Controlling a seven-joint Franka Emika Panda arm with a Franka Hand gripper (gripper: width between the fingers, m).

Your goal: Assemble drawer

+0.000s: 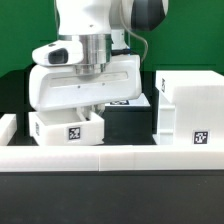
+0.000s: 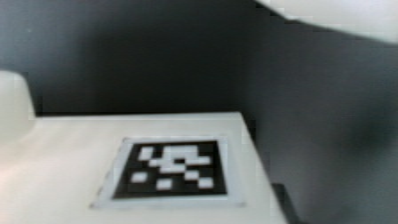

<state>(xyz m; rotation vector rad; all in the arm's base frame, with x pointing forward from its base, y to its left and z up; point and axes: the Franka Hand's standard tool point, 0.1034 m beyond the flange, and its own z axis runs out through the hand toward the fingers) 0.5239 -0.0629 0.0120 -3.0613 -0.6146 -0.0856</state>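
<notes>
A small open-top white tray with a square tag on its front stands on the table at the exterior view's left. The tall white housing, also tagged, stands at the exterior view's right. My gripper reaches down from the tilted white hand to the tray's right wall, and its fingertips are hidden there. In the wrist view a white tagged surface lies very close and blurred, with a dark strip beside it. The jaws are closed to a narrow gap. I cannot make out a second tray.
A low white wall runs along the table's front, with another segment at the exterior view's left. A bit of a tag peeks out behind the hand. Dark table lies between tray and housing.
</notes>
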